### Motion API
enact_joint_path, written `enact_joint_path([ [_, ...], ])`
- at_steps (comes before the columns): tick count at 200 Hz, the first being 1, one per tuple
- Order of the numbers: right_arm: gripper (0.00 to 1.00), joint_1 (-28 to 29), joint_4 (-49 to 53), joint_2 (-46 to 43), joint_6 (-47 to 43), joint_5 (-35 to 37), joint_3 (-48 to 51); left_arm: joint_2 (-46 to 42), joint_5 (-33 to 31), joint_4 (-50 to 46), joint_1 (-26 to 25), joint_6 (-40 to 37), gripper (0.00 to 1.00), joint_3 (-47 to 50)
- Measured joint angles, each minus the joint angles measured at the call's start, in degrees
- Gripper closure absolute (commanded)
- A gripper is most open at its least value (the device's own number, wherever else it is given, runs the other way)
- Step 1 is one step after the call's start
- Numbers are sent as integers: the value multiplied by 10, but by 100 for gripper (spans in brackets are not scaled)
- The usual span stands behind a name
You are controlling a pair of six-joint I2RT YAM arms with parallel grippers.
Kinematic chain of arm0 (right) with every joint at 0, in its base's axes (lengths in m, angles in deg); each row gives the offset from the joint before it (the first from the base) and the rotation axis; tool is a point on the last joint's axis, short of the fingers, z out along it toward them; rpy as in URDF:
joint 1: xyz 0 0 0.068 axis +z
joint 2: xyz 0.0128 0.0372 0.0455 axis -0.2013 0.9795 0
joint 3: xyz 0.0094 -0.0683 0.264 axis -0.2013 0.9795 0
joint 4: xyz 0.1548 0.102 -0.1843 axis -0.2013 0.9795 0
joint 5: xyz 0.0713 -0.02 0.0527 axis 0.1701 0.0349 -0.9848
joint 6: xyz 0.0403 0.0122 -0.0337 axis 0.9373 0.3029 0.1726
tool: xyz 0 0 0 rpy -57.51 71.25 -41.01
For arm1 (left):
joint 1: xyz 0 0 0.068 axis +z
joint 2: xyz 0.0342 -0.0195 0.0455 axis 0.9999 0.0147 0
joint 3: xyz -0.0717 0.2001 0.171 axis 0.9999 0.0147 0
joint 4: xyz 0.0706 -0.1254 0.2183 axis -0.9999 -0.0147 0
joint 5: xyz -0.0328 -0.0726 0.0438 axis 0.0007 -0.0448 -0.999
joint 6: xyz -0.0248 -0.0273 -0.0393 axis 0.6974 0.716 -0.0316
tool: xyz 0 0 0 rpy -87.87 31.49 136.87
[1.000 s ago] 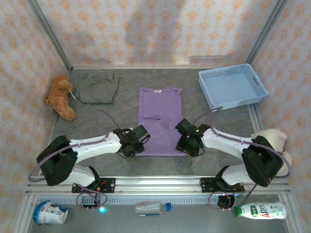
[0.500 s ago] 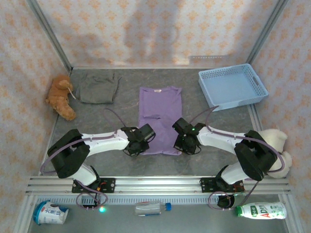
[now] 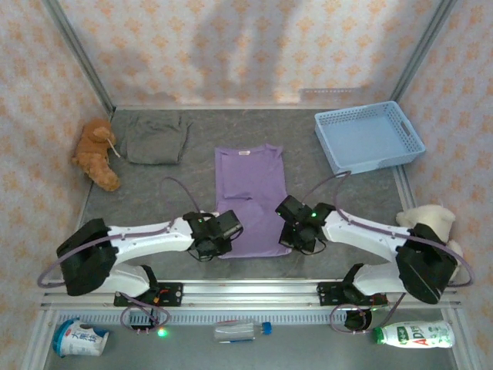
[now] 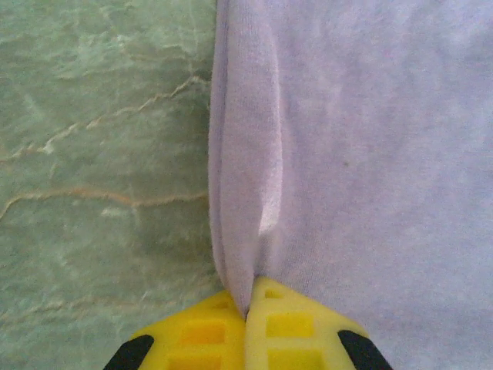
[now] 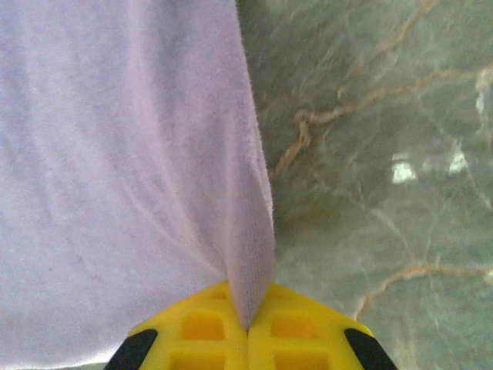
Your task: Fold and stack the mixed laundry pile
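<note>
Now the lavender-purple short-sleeved cloth shirt (image 3: 250, 189) lies flat to the left of the light blue lattice plastic basket (image 3: 370, 142), nearer the arm bases. The left gripper (image 4: 246, 310) is clamped tight on a fold of the shirt's left edge, and the right gripper (image 5: 248, 317) pinches its right edge likewise. The grey-brown crumpled trouser-like garment (image 3: 156, 139) sits well left of the basket.

Bare table (image 3: 131, 193) flanks the shirt (image 3: 250, 185); basket (image 3: 366, 142) stands far right.

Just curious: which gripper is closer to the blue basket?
Right. The right gripper pinches the purple shirt at its right corner, the basket beyond it; the left gripper pinches the opposite corner.
</note>
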Motion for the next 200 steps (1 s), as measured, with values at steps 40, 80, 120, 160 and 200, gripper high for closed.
enact_joint_path([
  [40,100,-3,45,-48,16,17,-47,-73,-27,-59,11,9,100,-48],
  [80,100,-59,58,-19,-3,28,-189,-65,-42,-89,100,-22,100,-147],
  [120,100,-126,62,100,-39,21,-315,14,-35,-102,197,-87,100,-260],
  [160,71,-194,73,286,-71,3,-504,178,-6,-111,284,-159,67,-436],
  [200,1,-270,75,519,-104,-10,-770,465,3,-164,369,-213,0,-784],
])
